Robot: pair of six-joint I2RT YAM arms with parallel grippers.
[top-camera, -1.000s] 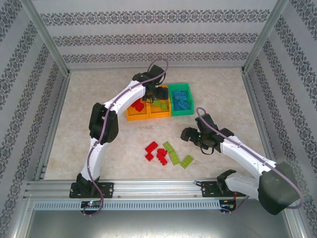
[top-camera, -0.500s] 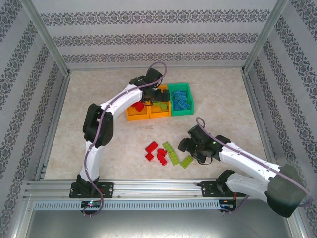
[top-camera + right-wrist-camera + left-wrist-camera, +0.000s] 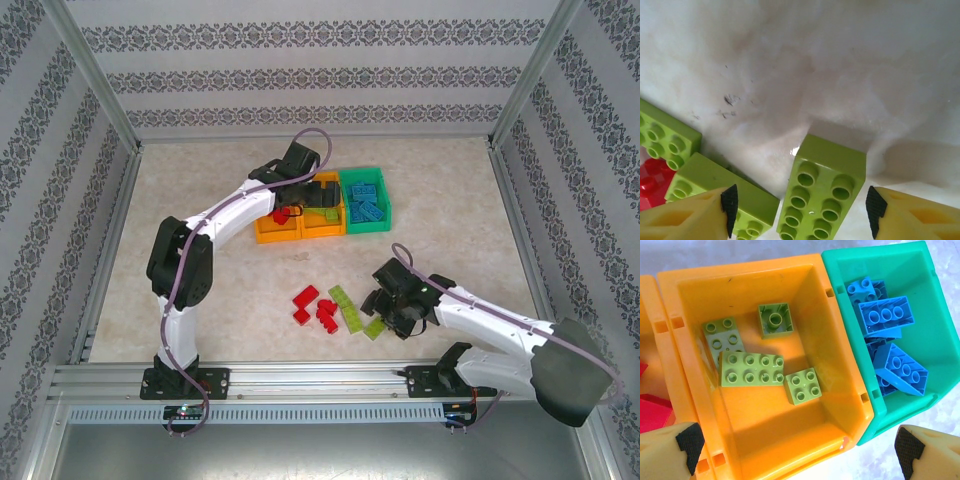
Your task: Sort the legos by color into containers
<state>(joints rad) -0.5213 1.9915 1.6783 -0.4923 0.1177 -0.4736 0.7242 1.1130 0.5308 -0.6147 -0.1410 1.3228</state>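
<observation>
orange plastic makes up the two left-hand containers: the leftmost bin (image 3: 647, 342) shows at the edge of the left wrist view, with red legos (image 3: 649, 412) lying inside it. just beside it, wall to wall, the middle orange bin (image 3: 747, 282) holds four lime legos (image 3: 751, 370): one long brick, a smaller square one touching its right end, a brick partly tucked under its upper left, and one lying upside down near the far wall. the left gripper (image 3: 796, 444) hangs above this middle bin with its jaws spread as wide as they go and nothing between them; one black pad (image 3: 686, 442) sits over the bin's left wall, the other over the pale table past the green bin's near corner. the green bin (image 3: 892, 260), touching the middle bin on its right, holds a loose heap of blue legos (image 3: 886, 315), some tilted against each other.

nearer the arm bases, on the beige table (image 3: 450, 200), a small cluster of loose bricks lies well apart from the bins: red bricks (image 3: 312, 305) on the left, lime bricks (image 3: 348, 308) just beside them on the right. the right gripper (image 3: 801, 207) is down at the right end of that cluster, its jaws partly spread and straddling one lime brick (image 3: 824, 192) lying studs-up, a gap on each side and neither pad touching it. a second lime brick (image 3: 715, 187) lies just beside the left finger.
</observation>
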